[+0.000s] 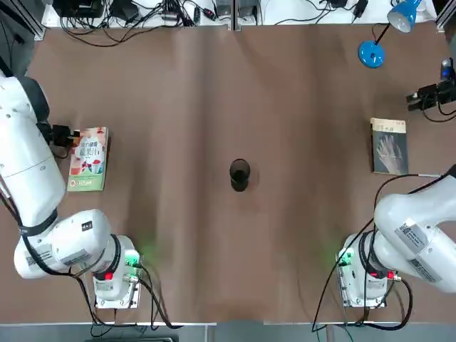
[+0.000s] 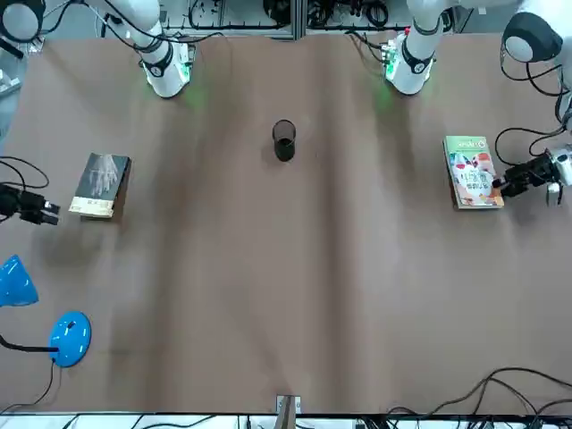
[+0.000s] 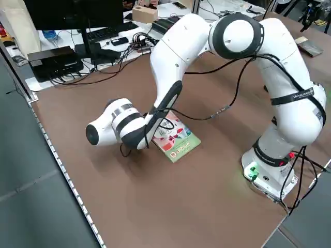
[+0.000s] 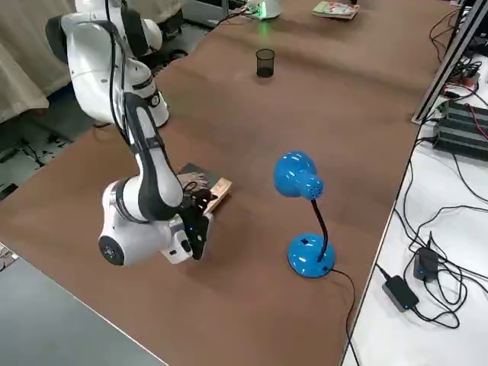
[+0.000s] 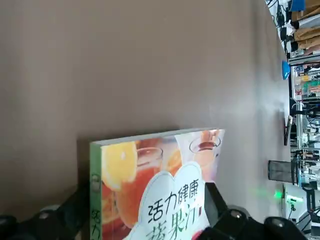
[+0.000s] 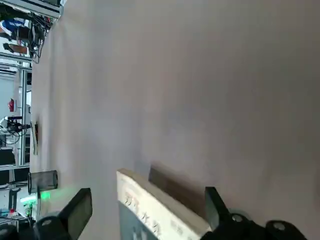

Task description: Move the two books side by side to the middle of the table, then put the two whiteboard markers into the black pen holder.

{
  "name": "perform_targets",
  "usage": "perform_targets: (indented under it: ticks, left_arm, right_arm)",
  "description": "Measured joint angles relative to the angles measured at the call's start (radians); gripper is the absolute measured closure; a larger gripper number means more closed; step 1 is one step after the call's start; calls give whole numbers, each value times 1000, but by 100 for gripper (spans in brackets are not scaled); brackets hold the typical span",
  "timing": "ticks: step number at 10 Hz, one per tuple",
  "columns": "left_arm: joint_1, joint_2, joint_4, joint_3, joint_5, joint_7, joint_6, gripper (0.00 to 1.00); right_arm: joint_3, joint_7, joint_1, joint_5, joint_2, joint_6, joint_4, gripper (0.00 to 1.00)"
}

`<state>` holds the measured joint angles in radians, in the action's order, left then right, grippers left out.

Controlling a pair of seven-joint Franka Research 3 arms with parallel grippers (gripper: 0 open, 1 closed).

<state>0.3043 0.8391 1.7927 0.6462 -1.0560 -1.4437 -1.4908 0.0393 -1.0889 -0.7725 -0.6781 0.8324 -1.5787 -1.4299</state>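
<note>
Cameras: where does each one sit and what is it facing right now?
Top: overhead; both arm bases, black pen holder.
Front: across the table; same holder.
Left side: left arm over colourful book.
Right side: right arm at grey book, blue lamp.
Left wrist: left tool astride colourful book.
Right wrist: right tool near grey book.

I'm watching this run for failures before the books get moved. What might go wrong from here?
1. The left gripper straddles the colourful book with open fingers; a thin book lying flat may slip out.
2. The right gripper is only at the grey book's edge, so it may push it askew.
3. The pen holder stands mid-table, where sliding books might knock it.
</note>
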Motion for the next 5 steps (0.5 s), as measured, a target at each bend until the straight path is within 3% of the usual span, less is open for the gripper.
perform_targets:
  ticks: [3, 5]
  left_arm:
    - [0, 1, -6, -3, 0, -2, 5, 6]
    - [0, 1, -17, -4, 0, -2, 13, 15]
  right_arm:
    - [0, -26, -11, -6, 55, 0, 18, 0]
    - [0, -52, -27, -7, 81, 6, 18, 0]
